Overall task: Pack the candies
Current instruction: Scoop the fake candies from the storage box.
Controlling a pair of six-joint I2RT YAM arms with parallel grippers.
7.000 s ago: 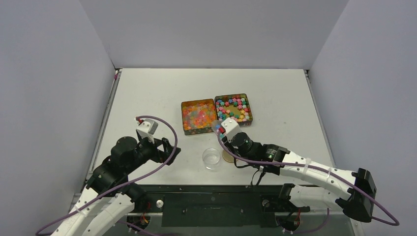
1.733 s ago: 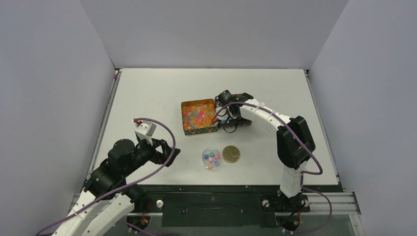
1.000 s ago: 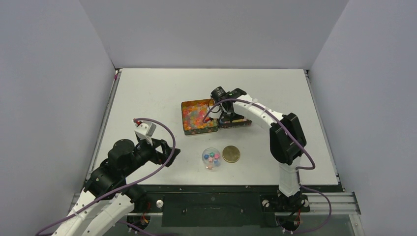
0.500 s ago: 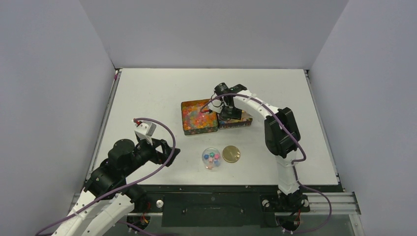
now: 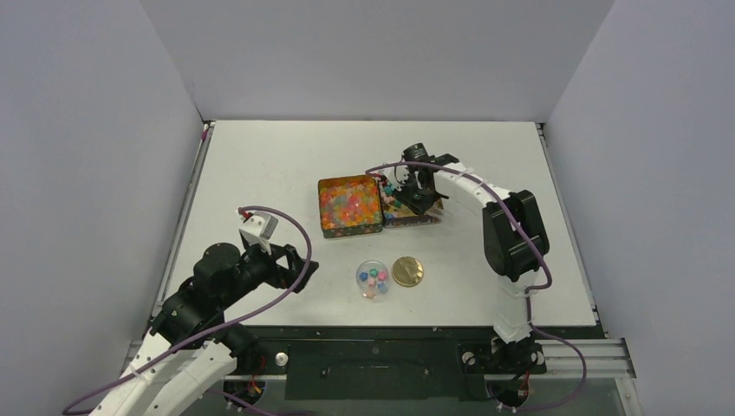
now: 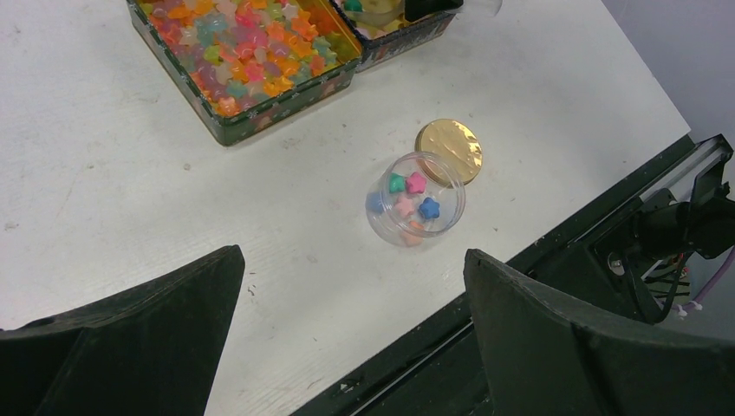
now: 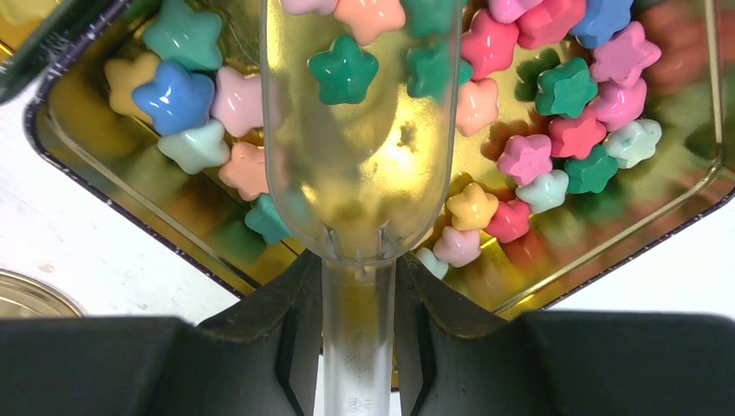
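We note: scoop (image 7: 360,173) clear smooth plastic; tin (image 7: 74,139) inside mirror-gold metal; star candies (image 7: 173,95) glossy, opaque; lid (image 6: 448,149) shiny gold; jar (image 6: 414,217) clear; table (image 6: 113,199) matt white.

No readable text, label, brand or number in any view. Tiny embossed mark low on handle of clear scoop (image 7: 362,204), right wrist view: too small to make out. Small printed pattern on outer wall of tin (image 6: 276,119), left wrist view: blurred, no letters legible.

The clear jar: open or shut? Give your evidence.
Open: the jar is uncovered; the gold lid lies flat on the table beside it.
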